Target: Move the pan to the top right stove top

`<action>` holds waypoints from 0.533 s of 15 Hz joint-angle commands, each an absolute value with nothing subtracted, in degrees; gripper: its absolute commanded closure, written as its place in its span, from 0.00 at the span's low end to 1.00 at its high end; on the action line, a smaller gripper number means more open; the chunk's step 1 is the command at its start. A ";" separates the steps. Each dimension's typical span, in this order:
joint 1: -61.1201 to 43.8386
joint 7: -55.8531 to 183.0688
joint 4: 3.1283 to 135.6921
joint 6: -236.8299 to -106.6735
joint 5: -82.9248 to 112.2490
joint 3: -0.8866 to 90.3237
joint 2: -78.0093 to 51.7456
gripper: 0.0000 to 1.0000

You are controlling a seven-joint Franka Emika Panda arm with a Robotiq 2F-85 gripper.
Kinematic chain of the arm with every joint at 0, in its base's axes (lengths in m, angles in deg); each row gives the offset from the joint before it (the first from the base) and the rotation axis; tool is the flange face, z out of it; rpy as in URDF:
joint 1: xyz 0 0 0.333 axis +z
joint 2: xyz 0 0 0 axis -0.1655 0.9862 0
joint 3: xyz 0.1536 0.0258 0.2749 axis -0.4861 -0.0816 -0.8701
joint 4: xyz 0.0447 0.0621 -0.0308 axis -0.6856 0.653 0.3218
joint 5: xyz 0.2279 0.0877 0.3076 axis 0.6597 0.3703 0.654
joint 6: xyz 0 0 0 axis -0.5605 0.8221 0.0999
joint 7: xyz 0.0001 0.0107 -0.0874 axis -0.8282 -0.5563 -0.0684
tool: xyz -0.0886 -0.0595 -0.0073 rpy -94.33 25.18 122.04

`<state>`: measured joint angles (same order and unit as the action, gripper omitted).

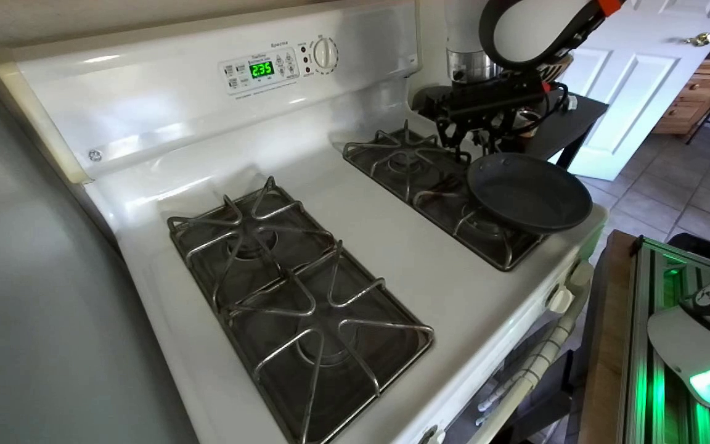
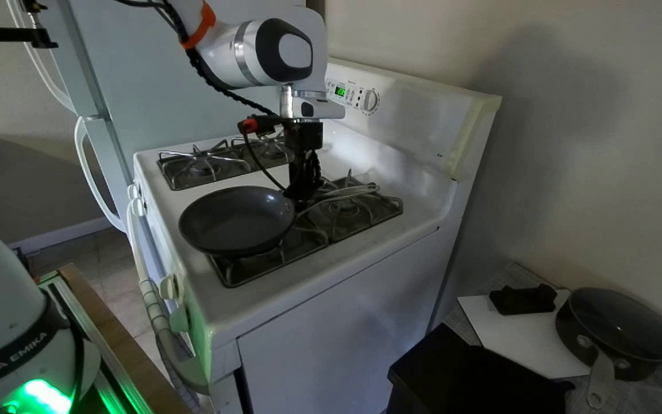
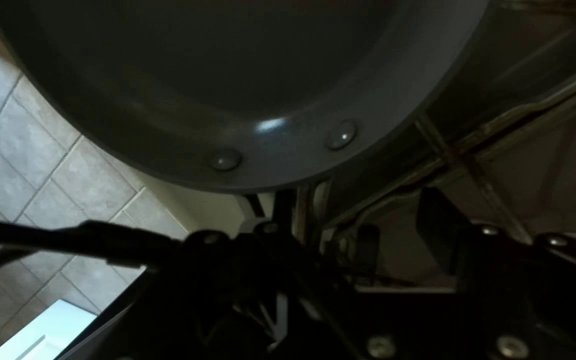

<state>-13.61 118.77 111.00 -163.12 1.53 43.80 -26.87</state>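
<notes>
The dark, shallow pan [image 1: 530,191] rests over the front half of the right grate in both exterior views [image 2: 239,221]. Its handle [image 2: 342,195] points toward the control panel, above the top right burner [image 1: 405,161], which also shows in an exterior view [image 2: 345,211]. My gripper [image 1: 469,145] is by the pan's rear rim at the handle's base, as another exterior view shows [image 2: 303,192]. In the wrist view the jaws [image 3: 363,220] stand apart, with the handle near the left finger. I cannot tell whether a finger touches it. The pan's inside [image 3: 248,75] looks empty.
The left grate [image 1: 293,290] lies across the white stove top. The control panel [image 1: 269,68] rises behind the burners. A dark pot [image 2: 618,330] and a black object [image 2: 523,299] stand on a side surface. A dark table [image 1: 567,123] is beyond the right grate.
</notes>
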 commanded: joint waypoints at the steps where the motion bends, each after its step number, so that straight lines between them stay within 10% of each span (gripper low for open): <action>1: -12.51 120.47 108.96 -161.11 2.46 43.96 -25.42 0.03; 8: -12.72 118.42 108.72 -161.18 1.18 44.52 -27.56 0.00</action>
<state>-13.09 118.92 108.79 -163.04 1.65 43.90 -26.15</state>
